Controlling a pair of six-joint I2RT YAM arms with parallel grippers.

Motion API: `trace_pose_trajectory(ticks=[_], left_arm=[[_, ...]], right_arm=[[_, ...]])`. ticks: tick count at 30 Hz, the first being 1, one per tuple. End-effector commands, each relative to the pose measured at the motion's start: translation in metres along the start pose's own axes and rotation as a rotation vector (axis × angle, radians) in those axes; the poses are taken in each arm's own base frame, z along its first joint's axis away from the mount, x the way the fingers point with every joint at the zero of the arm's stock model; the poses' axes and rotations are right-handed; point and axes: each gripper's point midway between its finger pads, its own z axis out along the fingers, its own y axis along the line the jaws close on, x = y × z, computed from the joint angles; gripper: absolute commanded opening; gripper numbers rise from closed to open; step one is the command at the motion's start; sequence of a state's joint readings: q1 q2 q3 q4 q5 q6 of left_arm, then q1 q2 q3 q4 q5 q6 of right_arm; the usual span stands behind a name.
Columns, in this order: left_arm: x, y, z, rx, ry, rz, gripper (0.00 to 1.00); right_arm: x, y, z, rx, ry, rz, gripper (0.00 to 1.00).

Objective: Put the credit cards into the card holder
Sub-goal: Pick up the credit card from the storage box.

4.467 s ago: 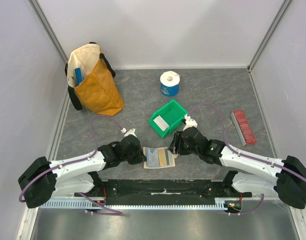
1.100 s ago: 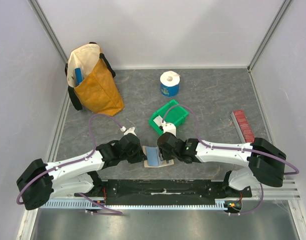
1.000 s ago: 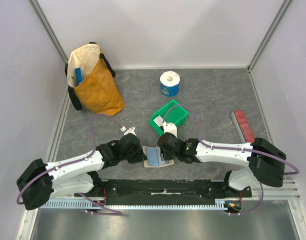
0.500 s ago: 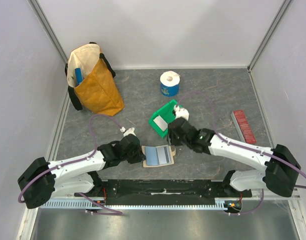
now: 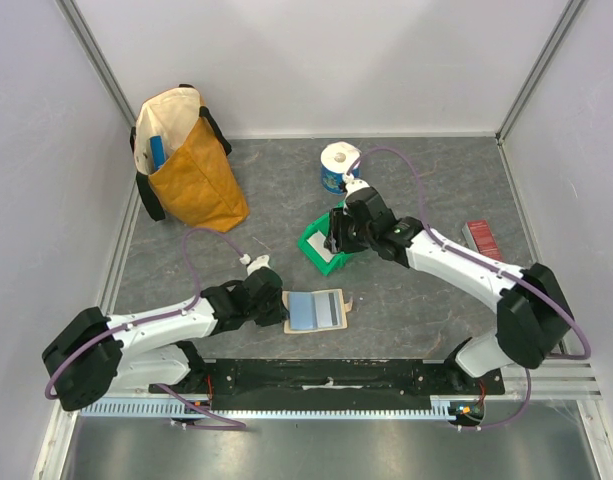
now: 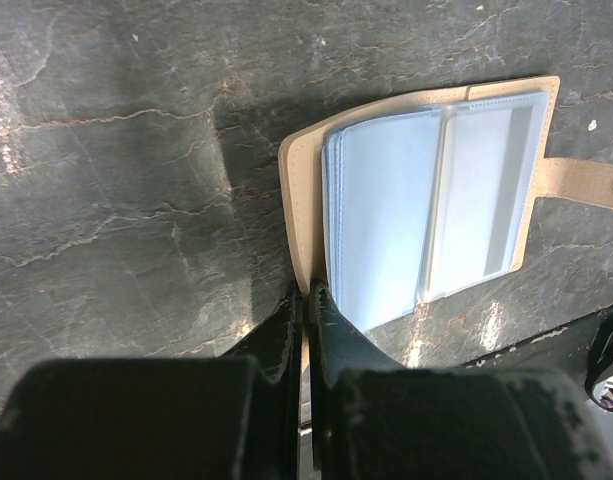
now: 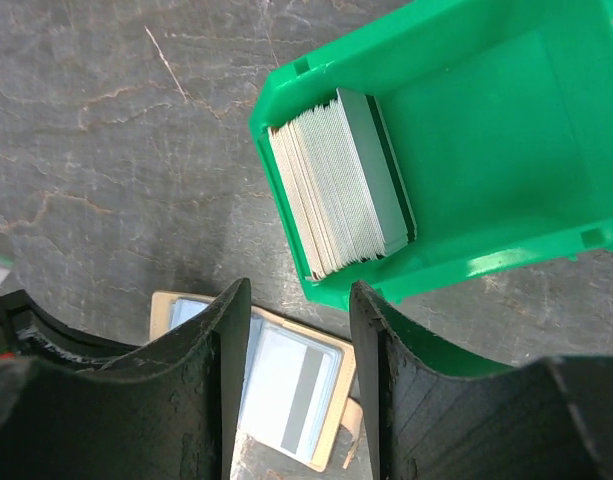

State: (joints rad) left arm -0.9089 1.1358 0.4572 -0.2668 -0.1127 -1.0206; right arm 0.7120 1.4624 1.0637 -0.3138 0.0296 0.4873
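Right arm has swung away from the wallet toward the far side over the last second, and its jaws have narrowed a little. Left arm unchanged.

- Right end effector [image 5: 336,236] [image 7: 299,300]: hangs over the near left corner of the green plastic bin [image 5: 309,244] [image 7: 486,140]. Jaws apart, nothing between them.
- Stack of pale grey credit cards [image 5: 328,263] [image 7: 336,185]: on edge, leaning together at the bin's near left end. The rest of the bin floor is bare green.
- Tan, soft leather-like folding card holder [image 5: 338,310] [image 6: 304,200] [image 7: 331,420]: lies open flat on the dark grey stone-patterned table [image 5: 436,190], near of the bin and apart from it. Its closing tab points right and its clear pockets face up. Left pocket reads pale blue. In the right wrist view the right pocket shows a pale card with a grey stripe.
- Left end effector [image 5: 276,308] [image 6: 306,295]: clenched on the holder's left edge at its near corner, pinching the tan cover.
- Farther off: a white paper roll in a blue wrapper [image 5: 339,165] just beyond the bin, a yellow and cream cloth bag [image 5: 186,170] at far left, a red ridged strip [image 5: 483,238] at right.
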Motion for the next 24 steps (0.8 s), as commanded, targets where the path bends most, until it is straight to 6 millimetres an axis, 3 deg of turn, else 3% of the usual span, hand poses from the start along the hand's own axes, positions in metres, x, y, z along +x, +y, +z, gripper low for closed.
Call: trace_pose_trajectory(ticks=[1,7,12,24], left_arm=[[-0.018,-0.010,-0.004,0.023,-0.070,-0.011,0.02],[-0.019,-0.011,-0.001,0.018,-0.064,-0.015,0.02],[-0.021,-0.011,0.000,0.015,-0.058,-0.006,0.02],[-0.024,-0.006,0.002,0.013,-0.044,-0.018,0.02]], right_arm=[[-0.013,0.012,0.010,-0.070,0.013,-0.043,0.52],[-0.021,0.004,0.036,-0.063,0.032,-0.077,0.56],[-0.023,0.005,0.057,-0.106,0.071,-0.118,0.67],[-0.009,-0.006,0.092,-0.152,0.158,-0.126,0.75]])
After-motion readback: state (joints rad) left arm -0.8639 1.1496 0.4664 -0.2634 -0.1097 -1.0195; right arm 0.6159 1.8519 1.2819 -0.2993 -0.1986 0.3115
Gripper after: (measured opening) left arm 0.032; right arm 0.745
